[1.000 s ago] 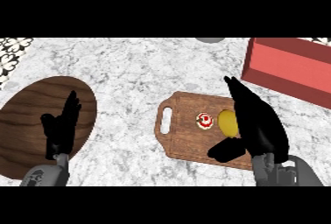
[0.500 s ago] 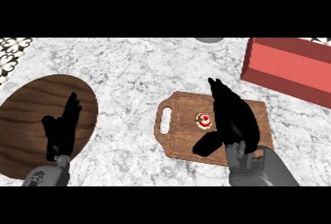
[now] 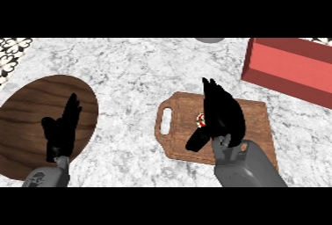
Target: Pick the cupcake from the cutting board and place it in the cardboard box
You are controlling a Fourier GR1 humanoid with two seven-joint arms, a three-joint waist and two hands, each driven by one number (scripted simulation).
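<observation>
Marbled grey-white stone forms the counter [image 3: 130, 79], and on it lies a brown wooden cutting board [image 3: 254, 115] with a slot handle at its left end. The right hand [image 3: 220, 115] lies over the middle of the board, its fingers [image 3: 211, 90] stretched straight toward the far edge and its thumb angled down to the left. Only a small red-and-white sliver of the cupcake [image 3: 200, 118] shows at the left edge of that hand, on the board, and whether the hand touches it cannot be told. A red cardboard box [image 3: 292, 68] sits at the upper right of the counter, well apart from the board. At the left, the left hand [image 3: 62, 129] rests with fingers straight and relaxed over a dark oval wooden board [image 3: 32, 105]. A grey round object [image 3: 210, 40] shows at the top edge, and a black-and-white patterned surface [image 3: 12, 55] fills the upper left corner. No brand, label or writing can be read anywhere.
</observation>
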